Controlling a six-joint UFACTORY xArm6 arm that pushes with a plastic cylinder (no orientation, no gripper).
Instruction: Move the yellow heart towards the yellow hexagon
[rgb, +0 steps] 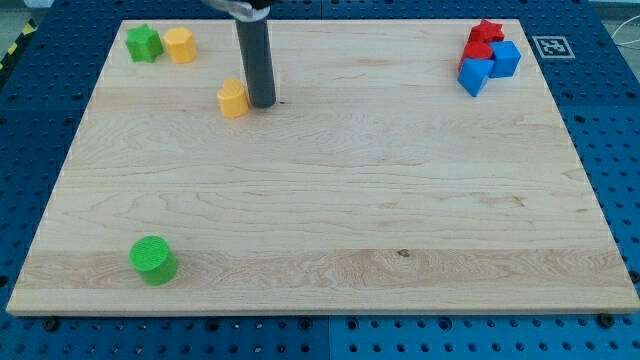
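The yellow heart (232, 98) lies on the wooden board (330, 200) in the upper left part of the view. The yellow hexagon (180, 45) sits near the top left corner, up and to the left of the heart, right next to a green star (143, 43). My tip (263, 103) rests on the board just to the right of the yellow heart, touching or almost touching its right side. The dark rod rises from there out of the view's top.
A green cylinder (153, 260) stands near the bottom left. At the top right is a cluster: a red star (487, 32), a red block (475, 51), and two blue blocks (506, 58) (474, 77). A blue pegboard table surrounds the board.
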